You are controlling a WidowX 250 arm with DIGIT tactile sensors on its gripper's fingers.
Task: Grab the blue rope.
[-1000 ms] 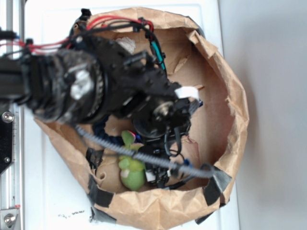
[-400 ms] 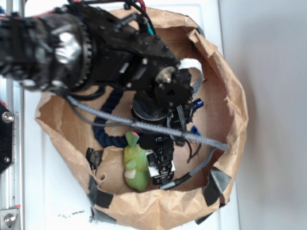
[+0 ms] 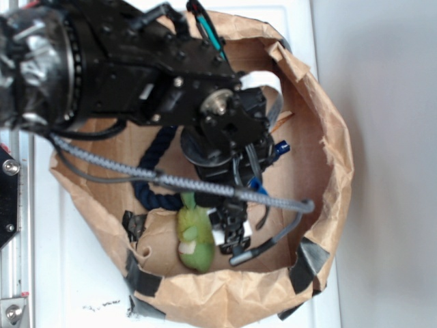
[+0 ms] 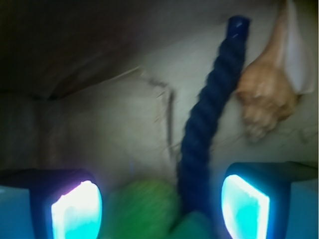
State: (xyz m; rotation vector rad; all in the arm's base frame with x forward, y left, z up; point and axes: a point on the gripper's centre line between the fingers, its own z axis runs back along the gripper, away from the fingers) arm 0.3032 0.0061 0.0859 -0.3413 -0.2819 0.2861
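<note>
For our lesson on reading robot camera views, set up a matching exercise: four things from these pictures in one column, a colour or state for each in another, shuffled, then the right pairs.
Things:
1. blue rope
2. seashell
3. soft toy
4. claw

Descriptions:
A. green
B. open, one finger on each side of the rope
C. dark navy, twisted
D. pale orange, lying right of the rope in the wrist view

Pairs: 1-C, 2-D, 3-A, 4-B

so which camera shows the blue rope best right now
The wrist view: the blue rope runs unobstructed from its taped end down between the open claw fingers, beside the seashell. The exterior view shows only a curved stretch and the taped end, the rest hidden under the arm.
</note>
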